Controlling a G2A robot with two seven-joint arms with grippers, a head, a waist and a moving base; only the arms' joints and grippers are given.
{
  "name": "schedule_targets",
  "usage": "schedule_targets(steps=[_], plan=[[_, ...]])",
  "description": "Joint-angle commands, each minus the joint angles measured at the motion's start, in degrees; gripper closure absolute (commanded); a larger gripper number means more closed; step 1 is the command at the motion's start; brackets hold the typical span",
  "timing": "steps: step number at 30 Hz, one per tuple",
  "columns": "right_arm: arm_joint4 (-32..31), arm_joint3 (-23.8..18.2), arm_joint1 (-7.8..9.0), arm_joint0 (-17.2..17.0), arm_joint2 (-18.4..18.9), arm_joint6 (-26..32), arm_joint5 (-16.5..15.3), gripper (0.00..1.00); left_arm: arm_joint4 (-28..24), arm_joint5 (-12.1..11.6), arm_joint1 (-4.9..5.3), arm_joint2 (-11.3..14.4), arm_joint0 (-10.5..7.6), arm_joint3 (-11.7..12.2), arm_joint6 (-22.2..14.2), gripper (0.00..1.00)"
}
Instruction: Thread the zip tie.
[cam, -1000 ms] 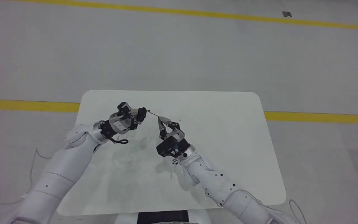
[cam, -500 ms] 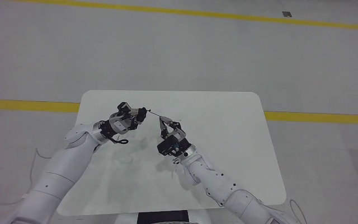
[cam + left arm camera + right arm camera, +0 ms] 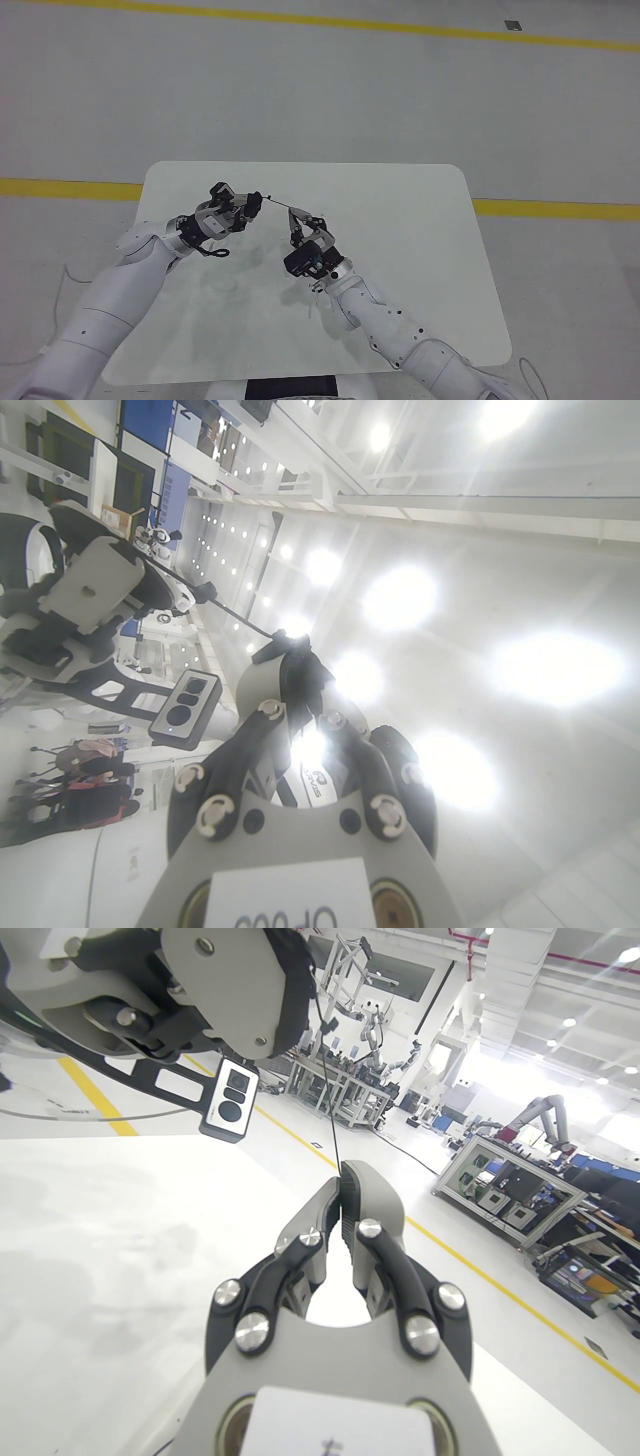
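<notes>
Matt table [image 3: 420, 230]; plastic zip tie [image 3: 280, 205]

— How many zip ties are there?
— One zip tie [image 3: 235, 614], thin and black.
— And end effectors?
— Two: the left end effector [image 3: 254, 203] and the right end effector [image 3: 297, 213].
— Arms?
— Two as well, the left arm [image 3: 120, 285] and the right arm [image 3: 390, 325].
— Desks?
— One white desk [image 3: 420, 250].
— Anything to count on the floor?
— Two yellow lines [image 3: 300, 20], one far off and one running behind the desk.
</notes>
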Motion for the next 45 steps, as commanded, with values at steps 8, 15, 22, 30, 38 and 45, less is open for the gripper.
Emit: schedule_targets(steps=[8, 15, 22, 30, 38, 45], plan=[[0.00, 0.03, 0.01, -0.46, 0.75, 0.62, 0.00, 0.00, 0.00, 0.00, 0.00, 0.00, 0.00, 0.00, 0.00, 1.00], [0.00, -0.14, 0.41, -1.47, 2.57, 0.76, 0.00, 0.00, 0.00, 0.00, 0.00, 0.00, 0.00, 0.00, 0.00, 1.00], [0.92, -3.19, 2.06, -4.94, 7.44, 0.77, -4.31, 0.00, 0.00, 0.00, 0.00, 0.00, 0.00, 0.00, 0.00, 1.00], [7.10, -7.23, 3.47, -8.37, 12.49, 0.91, -14.10, 0.00, 0.00, 0.00, 0.00, 0.00, 0.00, 0.00, 0.00, 1.00], [7.10, -7.23, 3.47, -8.37, 12.49, 0.91, -14.10, 0.00, 0.00, 0.00, 0.00, 0.00, 0.00, 0.00, 0.00, 1.00], [15.18, -8.72, 4.41, -10.68, 19.40, 0.31, -20.45, 0.00, 0.00, 0.00, 0.00, 0.00, 0.00, 0.00, 0.00, 1.00]])
